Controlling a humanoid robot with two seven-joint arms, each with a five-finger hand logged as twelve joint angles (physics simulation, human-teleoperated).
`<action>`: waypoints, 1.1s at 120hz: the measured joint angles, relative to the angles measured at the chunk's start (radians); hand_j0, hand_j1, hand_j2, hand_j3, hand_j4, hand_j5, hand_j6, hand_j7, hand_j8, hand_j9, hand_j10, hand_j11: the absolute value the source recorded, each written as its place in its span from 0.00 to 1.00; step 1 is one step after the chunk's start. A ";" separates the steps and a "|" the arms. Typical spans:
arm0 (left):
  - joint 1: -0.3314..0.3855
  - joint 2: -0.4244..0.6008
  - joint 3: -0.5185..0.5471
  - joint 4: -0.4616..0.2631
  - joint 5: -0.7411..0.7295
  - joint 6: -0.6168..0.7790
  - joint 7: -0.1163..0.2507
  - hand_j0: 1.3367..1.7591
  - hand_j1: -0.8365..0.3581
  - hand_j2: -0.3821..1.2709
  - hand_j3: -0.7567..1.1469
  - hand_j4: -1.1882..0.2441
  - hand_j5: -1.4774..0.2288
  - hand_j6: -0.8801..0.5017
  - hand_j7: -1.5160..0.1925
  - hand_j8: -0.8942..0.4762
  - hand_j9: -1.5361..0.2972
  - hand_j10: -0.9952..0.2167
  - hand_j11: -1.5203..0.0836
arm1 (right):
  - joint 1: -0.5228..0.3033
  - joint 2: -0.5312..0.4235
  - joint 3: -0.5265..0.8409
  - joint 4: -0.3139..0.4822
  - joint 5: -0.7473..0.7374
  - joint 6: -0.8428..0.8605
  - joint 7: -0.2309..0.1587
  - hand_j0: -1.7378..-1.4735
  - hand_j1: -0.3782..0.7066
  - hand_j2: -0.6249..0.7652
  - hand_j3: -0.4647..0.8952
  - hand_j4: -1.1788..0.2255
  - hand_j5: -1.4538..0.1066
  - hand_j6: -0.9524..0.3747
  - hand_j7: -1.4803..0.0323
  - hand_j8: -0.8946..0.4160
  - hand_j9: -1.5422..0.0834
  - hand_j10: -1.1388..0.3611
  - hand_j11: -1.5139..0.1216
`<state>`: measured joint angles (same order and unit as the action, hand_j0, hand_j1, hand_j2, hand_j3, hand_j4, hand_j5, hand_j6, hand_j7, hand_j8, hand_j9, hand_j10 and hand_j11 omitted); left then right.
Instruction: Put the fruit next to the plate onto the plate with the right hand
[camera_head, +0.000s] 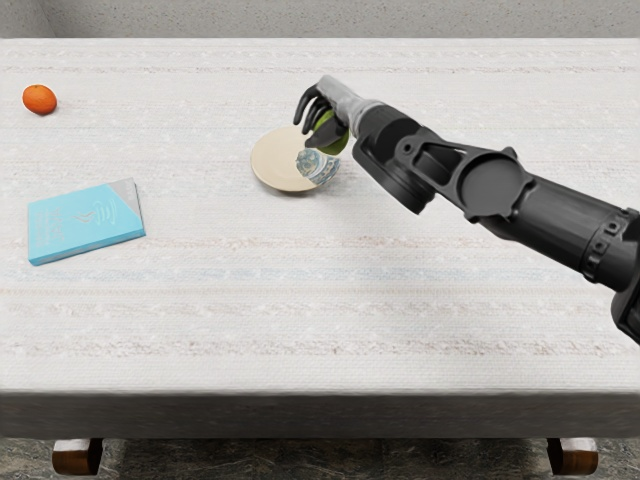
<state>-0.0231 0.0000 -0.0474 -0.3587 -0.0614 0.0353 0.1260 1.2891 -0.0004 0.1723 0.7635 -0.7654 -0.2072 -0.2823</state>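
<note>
Currently the right hand (322, 112) has its fingers curled around the green fruit (338, 140), thumb under and the other fingers over the top. It looks like a full grip, though most of the fruit is hidden by the palm. I can't tell whether it has left the worktop (320, 300) yet.

The fruit sits just off the upper-right rim of the tan plate (272, 160), touching it or nearly so. It's inside the hand, not beside it. The arm comes in from the right edge, with the wrist above the fruit.

My read is that the grasp is made and the transfer is next. Notes for doing it well:
- Lift straight up first so the fruit clears the rim, then make a short move left and toward the camera.
- A clear glass object (318, 166) lies on the plate's right edge, right under the direct path. Go over it or around it, not through it.
- Aim for the bare left-centre of the plate. Round fruit will roll, so set it down low and open the fingers slowly.
- Keep the grip firm but don't squeeze sideways, or it could squirt out.

The small orange (39, 98) at far left and the blue book (85, 222) are well apart from the plate, so I'd ignore them. The left arm isn't visible.
</note>
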 joint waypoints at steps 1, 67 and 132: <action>0.000 0.000 0.000 0.000 0.000 0.000 0.000 0.76 0.99 0.23 0.40 0.83 0.87 0.64 0.89 0.65 0.84 0.82 0.95 | 0.001 0.000 0.000 0.004 0.000 0.002 0.000 0.36 0.65 0.46 0.34 0.23 0.19 0.06 0.23 0.34 0.24 0.51 0.21; 0.000 0.000 0.000 0.000 0.000 0.000 0.000 0.76 0.99 0.23 0.40 0.83 0.87 0.64 0.89 0.65 0.84 0.82 0.95 | 0.052 0.000 0.015 0.032 -0.001 0.063 0.038 0.32 0.34 0.43 0.34 0.58 0.63 0.45 0.67 0.48 0.66 0.60 0.63; 0.000 0.000 0.000 0.000 0.000 0.000 0.000 0.76 0.99 0.23 0.40 0.83 0.87 0.64 0.89 0.65 0.84 0.82 0.95 | 0.055 0.000 0.017 0.041 0.006 0.225 0.104 0.30 0.19 0.43 0.34 0.73 0.81 0.60 0.85 0.57 0.83 0.66 0.81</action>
<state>-0.0230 0.0000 -0.0476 -0.3588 -0.0613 0.0353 0.1259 1.3441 0.0000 0.1889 0.8049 -0.7589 0.0178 -0.1785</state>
